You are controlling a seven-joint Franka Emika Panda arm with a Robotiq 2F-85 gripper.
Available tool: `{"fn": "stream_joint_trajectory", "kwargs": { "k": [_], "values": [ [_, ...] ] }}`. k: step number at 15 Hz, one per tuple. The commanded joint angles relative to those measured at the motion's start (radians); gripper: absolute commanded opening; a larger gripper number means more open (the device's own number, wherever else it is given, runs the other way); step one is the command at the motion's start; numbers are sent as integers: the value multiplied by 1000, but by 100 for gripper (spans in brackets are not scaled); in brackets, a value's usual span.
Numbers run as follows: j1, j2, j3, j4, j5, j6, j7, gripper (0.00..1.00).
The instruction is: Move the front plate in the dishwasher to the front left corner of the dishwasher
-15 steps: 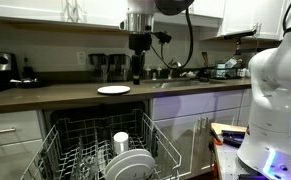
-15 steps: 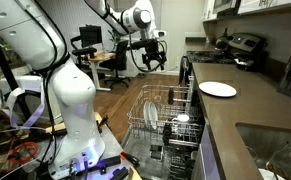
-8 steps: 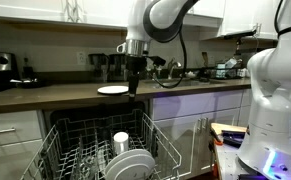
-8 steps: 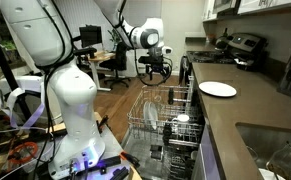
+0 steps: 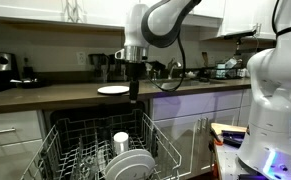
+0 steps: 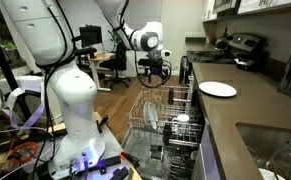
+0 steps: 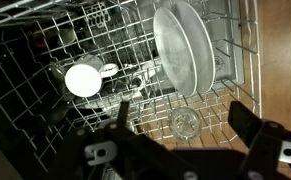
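The dishwasher [image 5: 55, 140] stands open with its wire rack pulled out, also seen in the other exterior view [image 6: 150, 115]. Two white plates stand racked together; the front plate [image 5: 133, 166] faces the camera, and in the wrist view [image 7: 177, 45] it shows at the top with its sunken centre visible. My gripper [image 5: 135, 96] hangs open and empty above the rack, well clear of the plates, as both exterior views [image 6: 157, 72] show. In the wrist view my two dark fingers [image 7: 185, 118] spread wide over the rack below the plates.
A white cup [image 7: 83, 80] stands in the rack beside the plates, also seen in an exterior view [image 5: 120, 140]. A clear glass [image 7: 185, 122] sits between my fingers' line of sight. A flat white plate [image 5: 113, 90] lies on the counter [image 6: 217, 89]. Wood floor shows beyond the rack.
The arm has come down and moved closer over the dishwasher rack. The gripper stays open. The plates and cup have not moved.
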Motion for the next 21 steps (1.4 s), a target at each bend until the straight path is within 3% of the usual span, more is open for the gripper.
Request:
{"fn": "stream_joint_trajectory", "kwargs": {
  "k": [1,8,12,20,21],
  "values": [
    [-5,109,5,23,14,39,-76,100],
    [-24,302,37,57,63,172,-203,100],
    [-47,405,74,96,37,249,-208,100],
    [-107,568,113,188,7,252,-212,100],
    [-114,580,116,195,3,251,-214,75]
  ]
}}
